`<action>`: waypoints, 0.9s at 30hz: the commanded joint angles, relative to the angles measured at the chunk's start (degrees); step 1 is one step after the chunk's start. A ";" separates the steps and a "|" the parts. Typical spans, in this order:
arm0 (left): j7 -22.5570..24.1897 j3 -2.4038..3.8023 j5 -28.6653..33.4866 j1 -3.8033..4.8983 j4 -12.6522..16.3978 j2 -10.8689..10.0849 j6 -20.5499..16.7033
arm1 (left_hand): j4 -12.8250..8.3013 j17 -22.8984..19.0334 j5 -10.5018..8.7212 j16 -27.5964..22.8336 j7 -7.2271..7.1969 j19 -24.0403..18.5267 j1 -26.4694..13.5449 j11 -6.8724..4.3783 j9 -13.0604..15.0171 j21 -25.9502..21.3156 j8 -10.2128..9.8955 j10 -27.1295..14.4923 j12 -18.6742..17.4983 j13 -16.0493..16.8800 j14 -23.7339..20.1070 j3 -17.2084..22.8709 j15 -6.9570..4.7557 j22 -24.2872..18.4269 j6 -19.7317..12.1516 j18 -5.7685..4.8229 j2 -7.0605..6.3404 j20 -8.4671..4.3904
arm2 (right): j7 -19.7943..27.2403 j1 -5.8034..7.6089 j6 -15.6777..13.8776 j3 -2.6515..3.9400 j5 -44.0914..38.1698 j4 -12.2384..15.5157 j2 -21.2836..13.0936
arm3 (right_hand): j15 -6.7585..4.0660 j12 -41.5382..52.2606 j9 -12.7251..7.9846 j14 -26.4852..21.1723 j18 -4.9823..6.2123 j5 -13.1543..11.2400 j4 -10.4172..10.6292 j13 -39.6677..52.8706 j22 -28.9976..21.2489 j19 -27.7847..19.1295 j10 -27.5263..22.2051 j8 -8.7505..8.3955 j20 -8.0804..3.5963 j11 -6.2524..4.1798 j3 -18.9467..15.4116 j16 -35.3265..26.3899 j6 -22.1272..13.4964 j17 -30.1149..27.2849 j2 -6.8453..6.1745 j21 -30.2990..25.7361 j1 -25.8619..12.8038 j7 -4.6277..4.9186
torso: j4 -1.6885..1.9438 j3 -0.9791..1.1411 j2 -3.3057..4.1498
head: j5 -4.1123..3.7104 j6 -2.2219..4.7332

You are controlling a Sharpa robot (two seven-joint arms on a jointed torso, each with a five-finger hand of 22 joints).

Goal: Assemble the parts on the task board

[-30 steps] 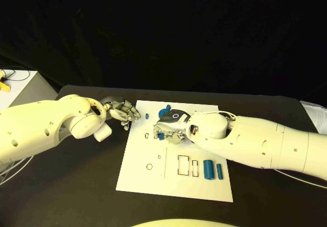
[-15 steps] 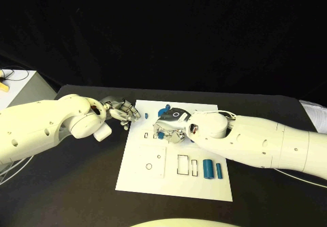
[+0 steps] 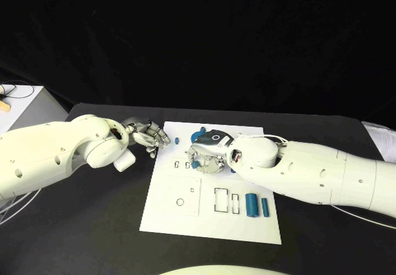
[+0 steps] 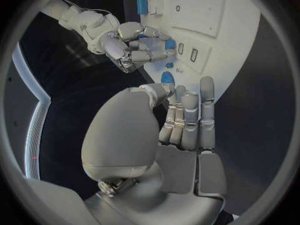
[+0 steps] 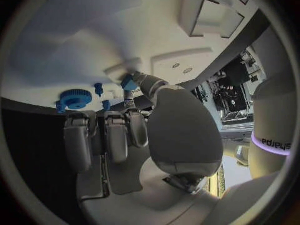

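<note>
task board (image 3: pixel 173 215): white plate in the middle of the black surface (image 3: pixel 91 229), with small slots and outlines on it.
right robot hand (image 3: pixel 206 156): it is low over the far half of the board, fingers curled down; in the right wrist view a small blue part (image 5: pixel 129 81) sits at a fingertip, held above the board. it seems pinched, so i judge this hand grips it.
left robot hand (image 3: pixel 149 135): it is at the far left edge of the board, fingers curled together. a small blue piece (image 4: pixel 167 77) lies on the board just before its fingertips; i cannot tell if the hand holds anything.
other parts: a blue gear (image 5: pixel 75 98) and two small blue pegs (image 5: pixel 99 88) at the far edge of the board; two blue cylinders (image 3: pixel 258 206) lie side by side near the right edge, closer to the robot.
step in hand: my judgement is that the right robot hand is about to seat its small part into a slot in the far half of the board.
next move: it calls for a straight press down with the part kept upright, then a gentle opening of the fingers.
edges and room: the two robot hands are near each other, so there is little room between them. the near half of the board has more open room.
</note>
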 commanded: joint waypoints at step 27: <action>-0.07 0.04 0.29 0.02 -0.09 0.17 0.96 | -0.54 -0.09 -0.20 0.18 0.12 -0.29 -0.40 -0.05 -0.26 0.38 -0.25 0.08 -0.05 -0.27 0.37 0.15 -0.15 0.13 0.40 0.94 0.17 -0.15 | -1.71 -0.90 -0.49 -0.08 2.25 0.93 -1.90 | 1.63 -0.95 -0.68 5.57 -0.41 -0.18 1.70 7.06 14.36 5.22 -1.35 -2.93 1.58 1.77 -3.86 -0.09 -3.58 13.75 -0.28 0.01 0.60 1.68 | -0.07 0.06 0.03 | -0.27 -0.19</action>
